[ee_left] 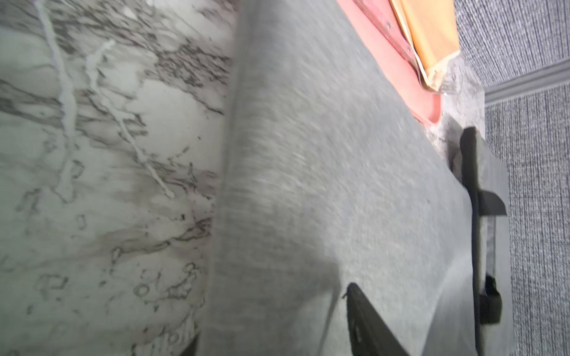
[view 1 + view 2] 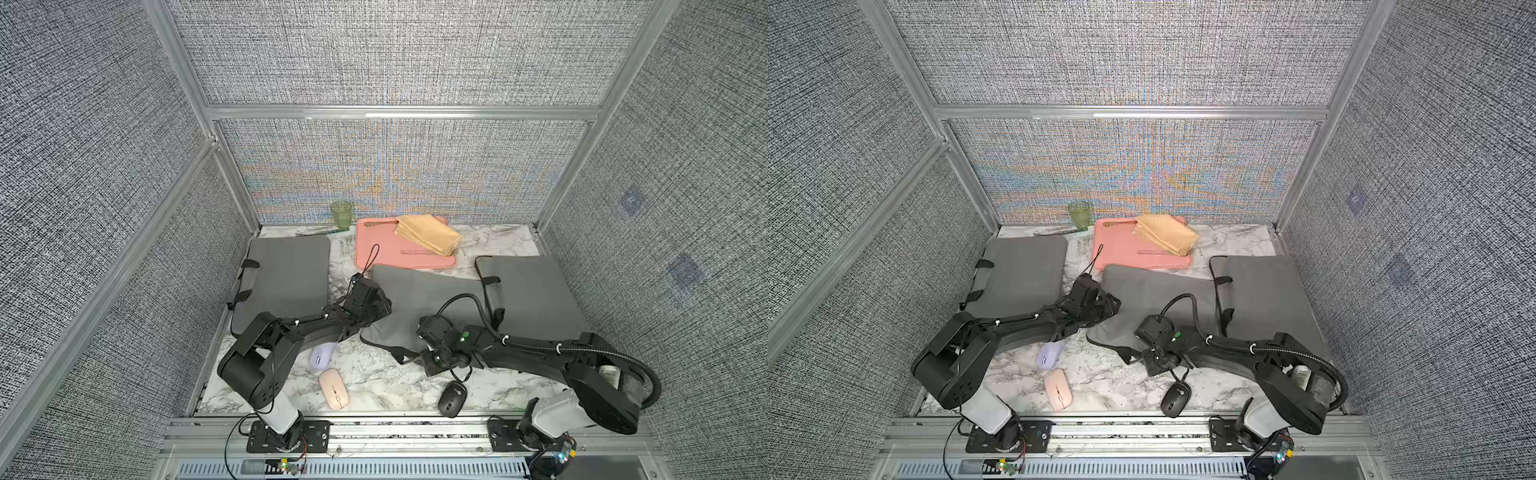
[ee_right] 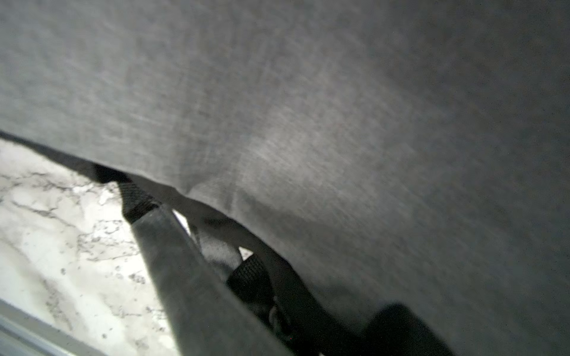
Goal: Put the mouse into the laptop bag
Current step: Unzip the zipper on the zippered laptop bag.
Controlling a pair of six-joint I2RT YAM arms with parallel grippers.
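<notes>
right gripper (image 2: 415,357) fingers pressed together at 6 o'clock edge of bag (image 2: 424,295), likely to open it; left gripper (image 2: 380,311) at its 9 o'clock, spread i can't tell.

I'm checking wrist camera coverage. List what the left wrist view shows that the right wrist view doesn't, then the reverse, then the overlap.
Left wrist only: the pink tray, the folded yellow-orange cloth, the fabric wall, and the black handle of another grey bag.
Right wrist only: the black webbing straps at the edge of the laptop bag, and a metal rail past the table's edge.
Both: the grey laptop bag filling much of the picture, with the marble tabletop beside it.
</notes>
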